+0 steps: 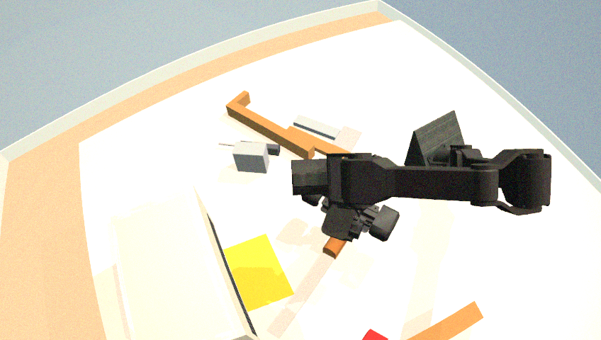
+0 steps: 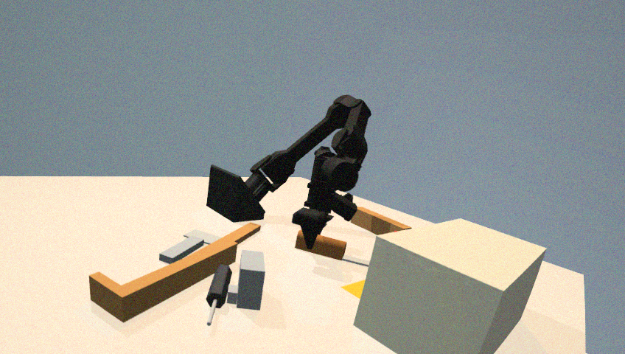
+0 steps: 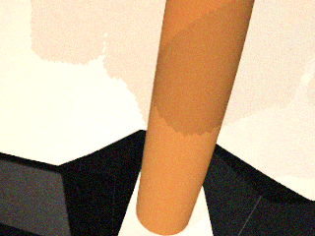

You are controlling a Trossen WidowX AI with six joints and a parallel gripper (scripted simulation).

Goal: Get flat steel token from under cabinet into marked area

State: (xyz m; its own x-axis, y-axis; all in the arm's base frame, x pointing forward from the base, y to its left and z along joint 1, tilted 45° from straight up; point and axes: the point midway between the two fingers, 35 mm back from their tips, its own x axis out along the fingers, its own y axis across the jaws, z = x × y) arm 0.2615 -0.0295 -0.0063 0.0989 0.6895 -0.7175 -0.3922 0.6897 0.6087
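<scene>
My gripper (image 1: 342,230) (image 2: 310,240) (image 3: 173,142) is shut on the round orange handle of a tool with a long, flat, pale blade. It grips the tool near one end and holds it level, low over the table. The cream cabinet (image 1: 160,261) (image 2: 438,285) stands to the left in the top view, with a dark slot along the bottom of its front (image 1: 229,269). The yellow marked area (image 1: 257,271) (image 2: 354,287) lies in front of it, between the cabinet and the tool. The tool's free end points toward that side. I do not see the steel token in any view.
A long orange L-shaped stick (image 1: 269,126) (image 2: 166,273) lies behind. Beside it are a grey block (image 1: 251,156) (image 2: 252,278), a black-handled pin tool (image 2: 218,285) and a flat grey piece (image 1: 316,126) (image 2: 183,248). An orange bar (image 1: 451,322) and a red object (image 1: 373,336) lie at the front.
</scene>
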